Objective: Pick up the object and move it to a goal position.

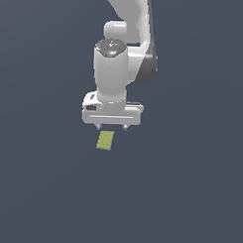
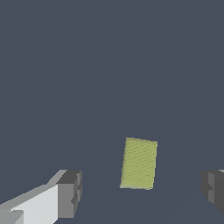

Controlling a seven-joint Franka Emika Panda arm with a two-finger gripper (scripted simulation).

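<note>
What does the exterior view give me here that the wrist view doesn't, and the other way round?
Only the exterior view shows the white arm and the gripper hovering above the surface. Only the wrist view shows the fingers up close, spread wide, with clear floor between them and the block. Both show the yellow-green block lying flat on the dark surface, ungrasped.

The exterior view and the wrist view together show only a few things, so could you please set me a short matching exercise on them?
Things:
1. block
2. end effector
3. fingers
4. arm housing

Descriptions:
A. white, glossy
B. yellow-green, flat, untouched
C. open, above the block
D. grey, set wide apart on either side of the block

Pairs: 1-B, 2-C, 3-D, 4-A
</note>
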